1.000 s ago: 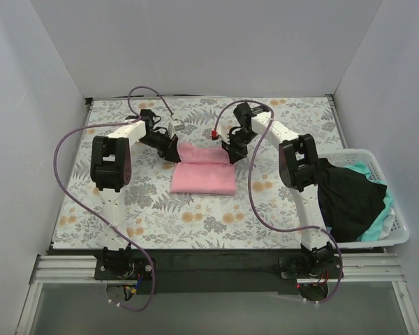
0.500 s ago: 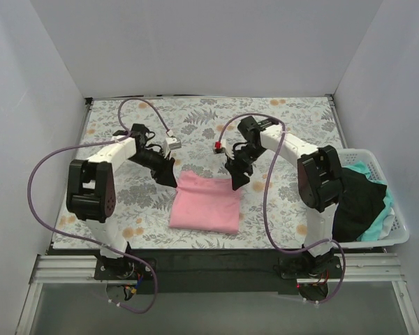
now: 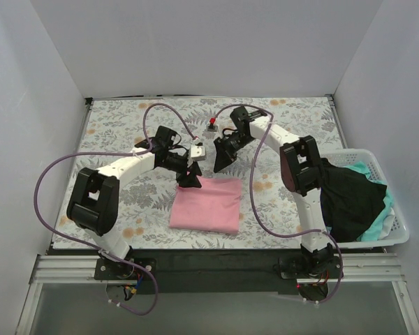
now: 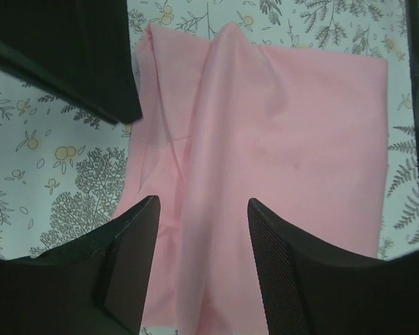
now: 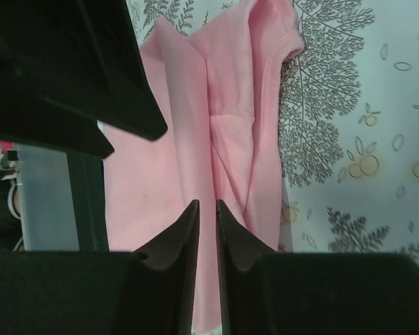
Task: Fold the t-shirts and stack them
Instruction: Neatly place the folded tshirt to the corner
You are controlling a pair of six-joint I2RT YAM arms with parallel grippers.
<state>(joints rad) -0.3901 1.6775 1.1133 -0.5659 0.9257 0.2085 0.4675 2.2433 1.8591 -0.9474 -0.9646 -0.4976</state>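
A light pink t-shirt (image 3: 206,204) lies folded into a rectangle on the floral sheet, near the table's middle. My left gripper (image 3: 190,179) hangs just over the shirt's far left corner. In the left wrist view its jaws (image 4: 202,209) are open over the pink cloth (image 4: 286,125), holding nothing. My right gripper (image 3: 219,162) hovers a little beyond the shirt's far edge. In the right wrist view its jaws (image 5: 207,206) stand almost together with a thin slit, empty, above the pink t-shirt (image 5: 174,160). A black t-shirt (image 3: 346,199) and a mint-green t-shirt (image 3: 381,220) lie in the basket.
A white lattice basket (image 3: 360,153) sits at the right edge beside the right arm. The grey-and-orange floral sheet (image 3: 126,132) covers the table. White walls close in the left, back and right sides. Purple cables loop above both arms.
Both grippers carried the shirt's far edge forward, completing the fold, then let go. The left has shifted right over the far left corner; the right has pulled back and opened its jaws slightly.
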